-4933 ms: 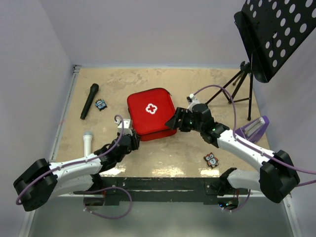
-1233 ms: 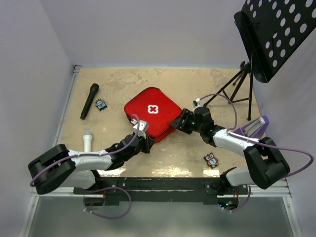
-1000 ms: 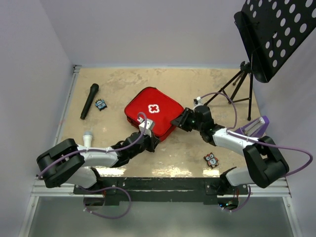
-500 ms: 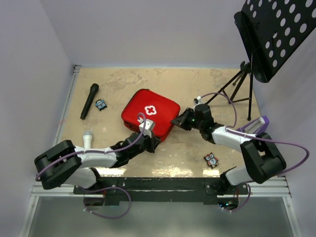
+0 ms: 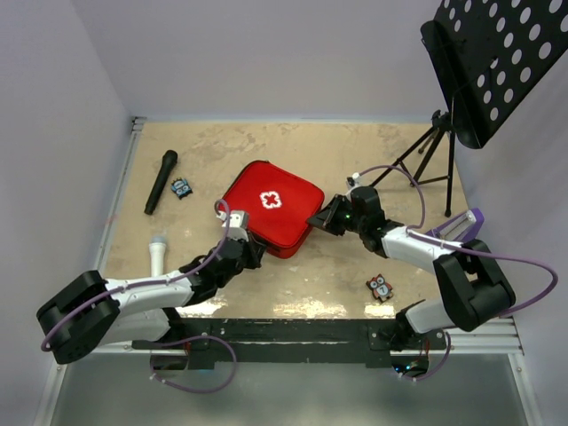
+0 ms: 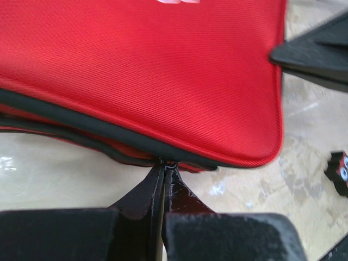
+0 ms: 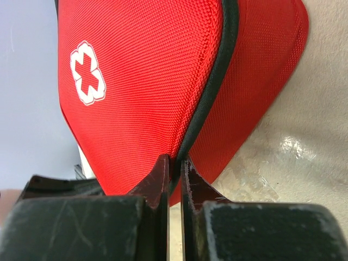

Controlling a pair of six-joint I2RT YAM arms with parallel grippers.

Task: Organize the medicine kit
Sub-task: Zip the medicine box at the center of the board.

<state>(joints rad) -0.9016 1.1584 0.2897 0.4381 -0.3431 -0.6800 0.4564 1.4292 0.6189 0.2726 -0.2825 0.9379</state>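
A small owl-faced block (image 5: 380,287) lies on the counter (image 5: 328,266), nearer than the right jaws. A white microphone (image 5: 157,253) lies to the left of the left jaws. The left jaws are pressed together on the black zipper edge along the near side of the medicine kit (image 5: 266,207). The right jaws are pinched shut on the same black edge at the kit's right corner. The red kit lies flat between the two, white cross up. Beyond the left jaws are a small blue block (image 5: 182,187) and a black microphone (image 5: 161,180). Beyond the right jaws stands a music stand (image 5: 493,71).
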